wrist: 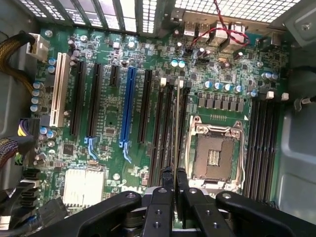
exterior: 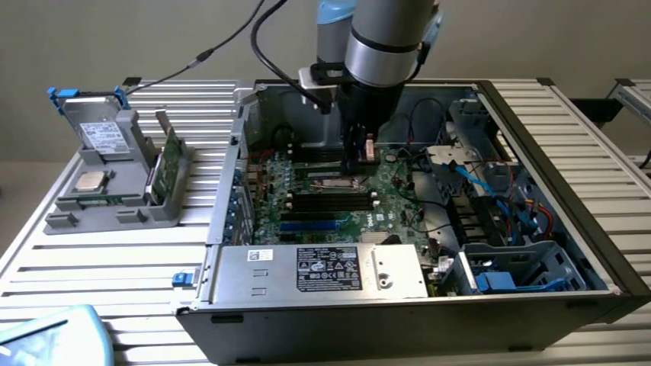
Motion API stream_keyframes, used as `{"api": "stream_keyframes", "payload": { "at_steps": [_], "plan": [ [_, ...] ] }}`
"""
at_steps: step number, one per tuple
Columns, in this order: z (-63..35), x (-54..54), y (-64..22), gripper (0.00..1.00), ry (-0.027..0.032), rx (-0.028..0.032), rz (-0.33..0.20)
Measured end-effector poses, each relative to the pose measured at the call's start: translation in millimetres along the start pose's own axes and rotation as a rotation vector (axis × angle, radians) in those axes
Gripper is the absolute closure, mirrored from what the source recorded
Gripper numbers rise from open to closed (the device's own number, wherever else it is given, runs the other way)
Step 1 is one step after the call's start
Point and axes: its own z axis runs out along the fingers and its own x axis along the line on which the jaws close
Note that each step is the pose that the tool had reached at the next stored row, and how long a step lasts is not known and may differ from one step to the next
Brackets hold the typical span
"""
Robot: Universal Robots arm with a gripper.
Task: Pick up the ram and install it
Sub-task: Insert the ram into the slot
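Note:
My gripper [wrist: 175,174] is shut on the ram [wrist: 176,123], which I see edge-on as a thin pale strip running out from between the fingers [wrist: 164,197]. The stick hangs over the black memory slots [wrist: 165,128] beside the empty processor socket [wrist: 216,153] and lines up along them; I cannot tell whether it touches a slot. In the exterior view the gripper [exterior: 358,158] reaches down into the open computer case [exterior: 569,221], just above the green motherboard [exterior: 336,207].
A second bank of memory slots [wrist: 261,143] lies on the socket's other side. Black, blue and white expansion slots [wrist: 129,106] fill the board's other half. At the exterior view's left, a grey tray [exterior: 112,198] holds a green card [exterior: 168,164], a silver chip [exterior: 91,181] and a drive [exterior: 102,137]. The power supply [exterior: 325,268] sits at the case front.

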Motion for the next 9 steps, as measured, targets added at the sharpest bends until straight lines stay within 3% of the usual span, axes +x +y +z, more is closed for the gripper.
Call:
{"api": "stream_keyframes", "payload": {
  "at_steps": [7, 9],
  "plan": [
    [12.5, 1.3, -1.0, 0.86, 0.0028, -0.0066, -0.040],
    [15.1, 1.4, -1.2, 0.86, 0.0064, -0.0073, -0.038]
  ]
}}
